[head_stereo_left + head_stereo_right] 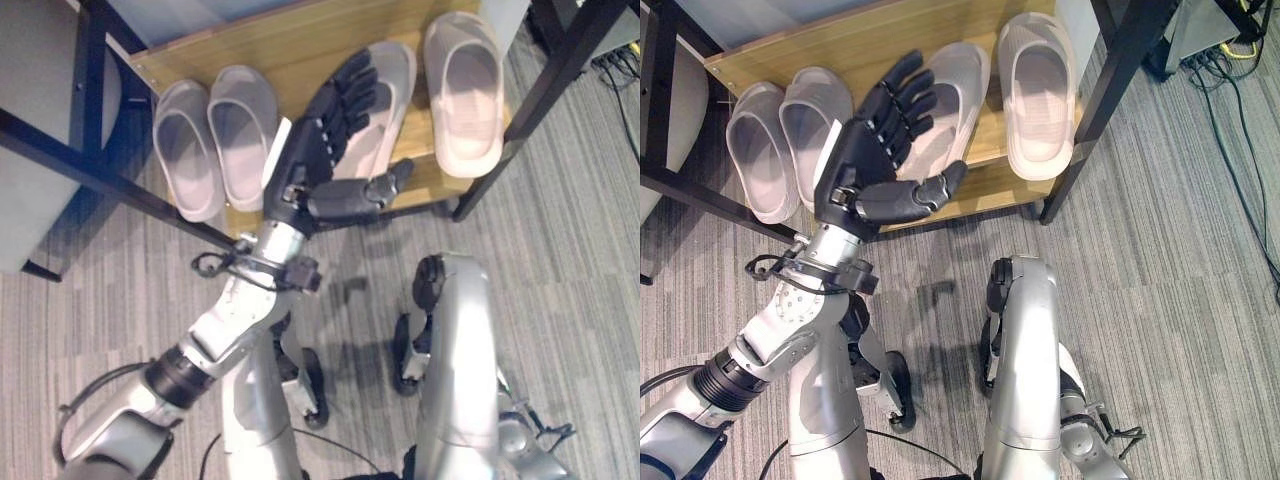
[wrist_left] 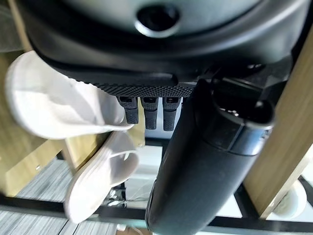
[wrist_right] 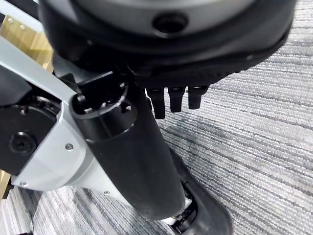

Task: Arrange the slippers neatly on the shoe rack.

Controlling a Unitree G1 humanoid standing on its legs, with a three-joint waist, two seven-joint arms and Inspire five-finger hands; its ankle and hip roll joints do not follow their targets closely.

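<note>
left hand (image 1: 325, 140) fingers spread, empty, above third slipper (image 1: 392, 95) among four on shoe rack (image 1: 290, 45)

Left robot hand (image 1: 875, 150) raised, fingers spread

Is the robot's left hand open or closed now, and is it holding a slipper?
Open. The left hand hangs above the slippers on the shoe rack, fingers straight and spread, holding nothing.

Four slippers lie in a row on the shoe rack (image 1: 880, 45). The left pair (image 1: 790, 135) lies left of the left hand's (image 1: 865, 165) fingers (image 1: 902, 100); the third slipper (image 1: 950, 100) lies partly under them, and the fourth slipper (image 1: 1038, 95) lies well to their right.
</note>
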